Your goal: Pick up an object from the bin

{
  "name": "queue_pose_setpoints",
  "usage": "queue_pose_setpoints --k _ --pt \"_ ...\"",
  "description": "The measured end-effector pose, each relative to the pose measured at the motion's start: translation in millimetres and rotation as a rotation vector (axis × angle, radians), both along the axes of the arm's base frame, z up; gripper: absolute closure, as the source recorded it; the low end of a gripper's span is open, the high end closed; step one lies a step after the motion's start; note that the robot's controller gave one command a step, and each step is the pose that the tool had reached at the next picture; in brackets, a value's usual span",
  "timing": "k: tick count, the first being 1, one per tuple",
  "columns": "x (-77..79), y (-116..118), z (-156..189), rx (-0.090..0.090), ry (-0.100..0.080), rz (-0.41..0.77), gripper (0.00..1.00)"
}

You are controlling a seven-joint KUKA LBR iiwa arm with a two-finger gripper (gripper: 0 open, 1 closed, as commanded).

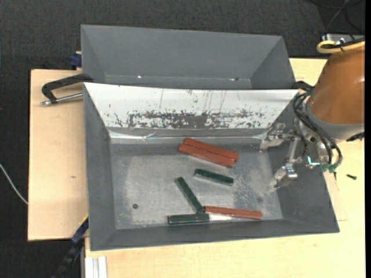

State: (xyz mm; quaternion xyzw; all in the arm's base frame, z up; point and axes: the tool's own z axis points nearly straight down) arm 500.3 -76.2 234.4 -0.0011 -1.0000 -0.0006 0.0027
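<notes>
- Camera view from above and a little to one side: a grey metal bin [98, 172], with the arm coming in from the right and its orange cover [343, 86] bulking over the bin's right rim
- The gripper [285, 177] hangs low at the right side of the bin, close to the right wall, over bare floor and apart from every piece; I cannot tell whether it is open or closed
- Nearest to it is a reddish-brown block, then come a short dark green bar [213, 176], lying to its left in mid-floor, and a thin red stick [233, 214] near the front wall
- The reddish-brown block [207, 153] lies slanted near the back wall
- A long dark green bar [189, 193] slants down from the centre; its lower end meets a flat dark green bar [188, 219] along the front wall, beside the stick's left end
</notes>
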Motion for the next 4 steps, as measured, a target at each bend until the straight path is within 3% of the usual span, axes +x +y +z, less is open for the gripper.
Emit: queue_pose_setpoints --k 1,2,3,4 --pt "1.6 0 4 -0.001 -0.008 0.002 0.00" --pt "21.9 19 -48 -0.001 -0.014 -0.034 0.00" --pt "35.4 64 -105 0.000 -0.008 -0.182 0.00" --pt "37.2 74 -116 0.000 -0.009 -0.196 0.00"
